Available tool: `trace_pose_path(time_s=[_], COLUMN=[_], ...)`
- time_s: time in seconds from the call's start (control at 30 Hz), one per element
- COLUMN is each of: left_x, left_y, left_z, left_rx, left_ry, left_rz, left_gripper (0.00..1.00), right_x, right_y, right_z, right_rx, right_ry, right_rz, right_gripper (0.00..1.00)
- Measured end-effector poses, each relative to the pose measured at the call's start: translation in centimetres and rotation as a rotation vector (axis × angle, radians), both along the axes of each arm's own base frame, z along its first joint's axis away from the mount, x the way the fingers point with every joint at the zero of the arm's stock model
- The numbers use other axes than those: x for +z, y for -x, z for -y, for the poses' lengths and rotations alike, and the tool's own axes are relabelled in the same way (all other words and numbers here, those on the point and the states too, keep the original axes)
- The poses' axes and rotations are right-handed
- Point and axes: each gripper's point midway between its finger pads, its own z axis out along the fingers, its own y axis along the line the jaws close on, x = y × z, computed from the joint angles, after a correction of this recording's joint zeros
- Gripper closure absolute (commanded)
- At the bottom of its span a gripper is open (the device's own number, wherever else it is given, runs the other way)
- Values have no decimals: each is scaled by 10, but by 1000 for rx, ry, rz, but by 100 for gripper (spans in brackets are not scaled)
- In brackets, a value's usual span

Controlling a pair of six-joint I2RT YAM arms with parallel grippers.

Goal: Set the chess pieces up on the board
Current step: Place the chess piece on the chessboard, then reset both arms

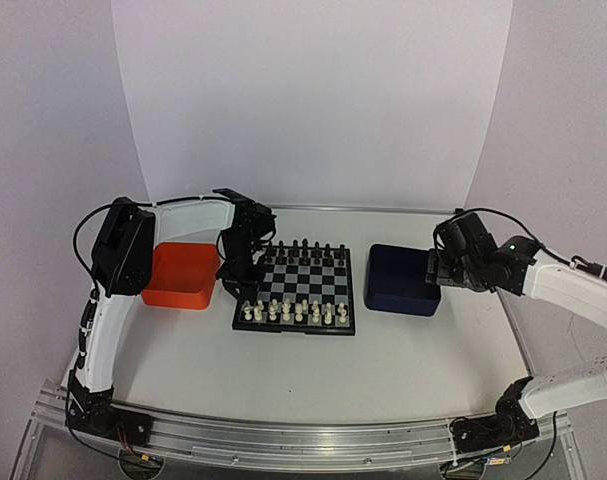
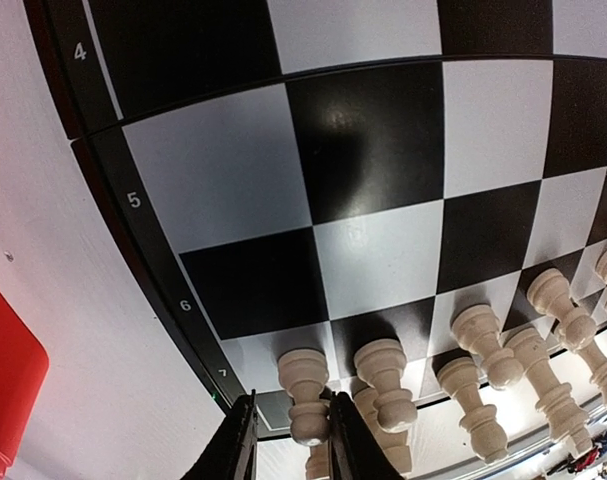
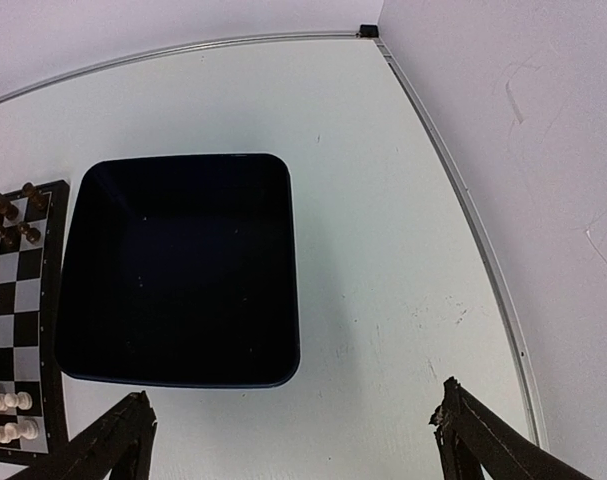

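The board (image 1: 303,283) lies mid-table, with cream-white chess pieces (image 1: 293,312) in two rows along its near edge and black ones (image 1: 303,250) along the far edge. My left gripper (image 1: 241,285) hangs low over the board's left edge. In the left wrist view its fingers (image 2: 291,405) straddle a white pawn (image 2: 305,385) that stands on a corner-side square of the board (image 2: 363,150). A thin gap shows beside the pawn, so the jaws are slightly open. More white pieces (image 2: 483,360) stand to its right. My right gripper (image 1: 438,265) (image 3: 295,420) stands wide open and empty.
An orange tray (image 1: 181,275) sits left of the board, close behind my left arm. A dark blue tray (image 1: 403,280) (image 3: 178,270) sits right of the board, under my right gripper. The table's raised metal rim (image 3: 483,260) runs along the right.
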Motion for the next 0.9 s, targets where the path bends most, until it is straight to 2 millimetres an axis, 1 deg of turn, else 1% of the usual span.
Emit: trace_pose_path(time_s=[0.1, 0.2, 0.27, 0.3, 0.4, 0.43, 0.47, 0.5, 0.53, 0.57, 0.63, 0.7, 0.77, 0.83, 0.9], left_x=[2, 8, 13, 16, 25, 30, 37, 45, 55, 67, 100, 143, 195, 232, 260], left_y=[-2, -8, -13, -15, -22, -25, -29, -33, -39, -44, -55, -67, -72, -59, -38], left_z=[0, 3, 6, 7, 6, 5, 4, 2, -1, -5, -15, -30, -50, -74, -103], left_rx=[3, 13, 21, 22, 36, 46, 57, 65, 77, 97, 160, 253, 371, 461, 544], left_ry=[-2, 8, 17, 19, 13, 8, 0, -8, -17, -25, -36, -29, 25, 99, 186], left_rz=[10, 32, 51, 61, 101, 118, 144, 175, 213, 258, 369, 522, 718, 862, 993], left_gripper=[72, 65, 58, 52, 28, 15, 5, 1, 0, 0, 0, 0, 0, 0, 0], right_x=[-1, -1, -1, -1, 0, 1, 2, 3, 5, 6, 9, 11, 12, 12, 11], right_y=[1, 2, 2, 2, 2, 2, 3, 3, 3, 3, 4, 4, 5, 5, 5], right_z=[1, 1, 1, 1, 1, 1, 2, 2, 2, 2, 3, 3, 3, 3, 2], right_rx=[0, 1, 1, 1, 1, 1, 1, 1, 1, 1, 1, 3, 5, 9, 14], right_ry=[1, 1, 2, 2, -1, -3, -5, -7, -10, -13, -18, -22, -22, -22, -23], right_rz=[-2, -3, -4, -4, -1, 2, 4, 7, 11, 15, 24, 29, 31, 29, 26], right_gripper=[6, 6, 6, 6, 5, 5, 5, 5, 5, 5, 5, 5, 5, 5, 5])
